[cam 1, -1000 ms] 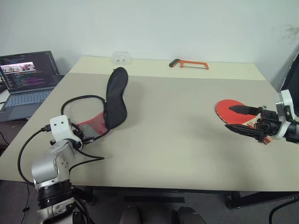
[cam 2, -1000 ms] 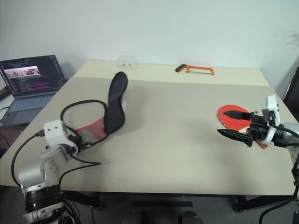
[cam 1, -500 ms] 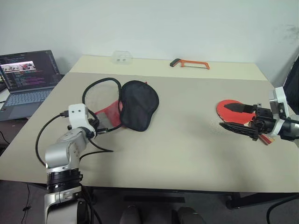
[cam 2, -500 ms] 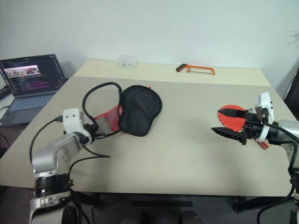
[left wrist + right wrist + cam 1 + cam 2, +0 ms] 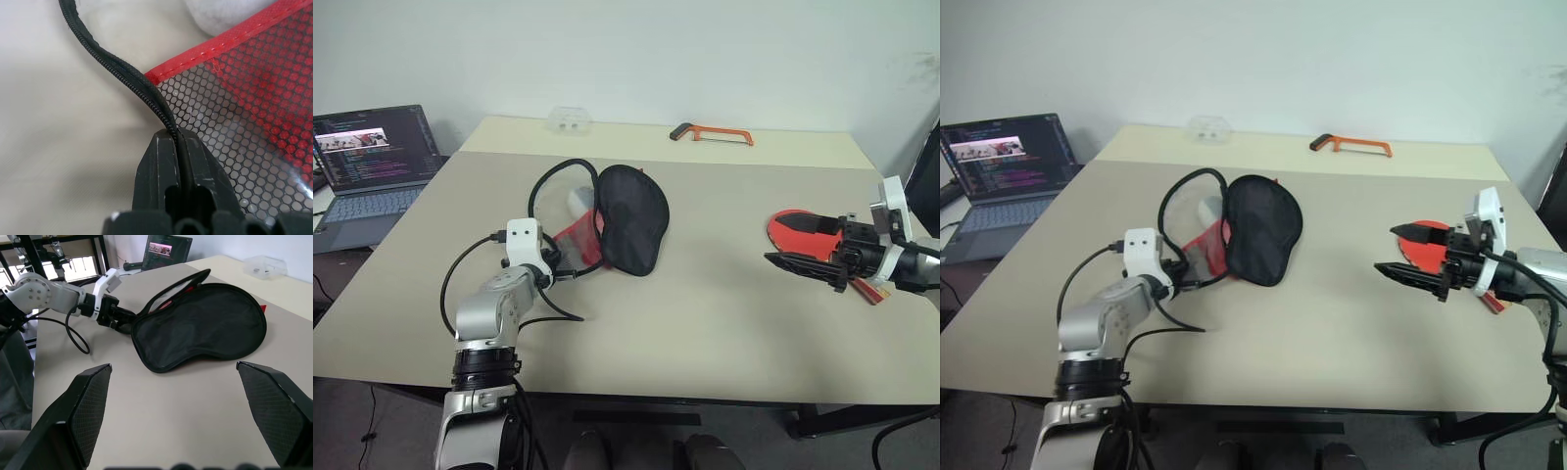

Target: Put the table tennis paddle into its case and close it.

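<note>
Beige tabletop (image 5: 705,323) carries everything, with a laptop (image 5: 372,162) off its left edge and an orange hacksaw (image 5: 710,133) near the far edge. Taking the case (image 5: 631,220) as landmark: it lies unzipped left of centre, black flap thrown over to the right, red mesh half (image 5: 576,238) toward the robot's left. The left gripper (image 5: 178,147) sits at the case's near-left edge, pinched tight on the zipper edging (image 5: 117,63). The paddle (image 5: 808,235) lies well to the right of the case, red face up, long axis running from the blade toward the near-right corner, handle end (image 5: 869,290) pointing that way. The right gripper (image 5: 1410,253) hovers over the paddle with fingers spread wide, holding nothing. The case's long axis seems to run roughly straight from near to far. The step in hand is probably positioning the case while the right arm readies a pickup; it would go best if the left keeps its pinch steady so the mouth stays open, and the right descends on the handle rather than the flat blade.
</note>
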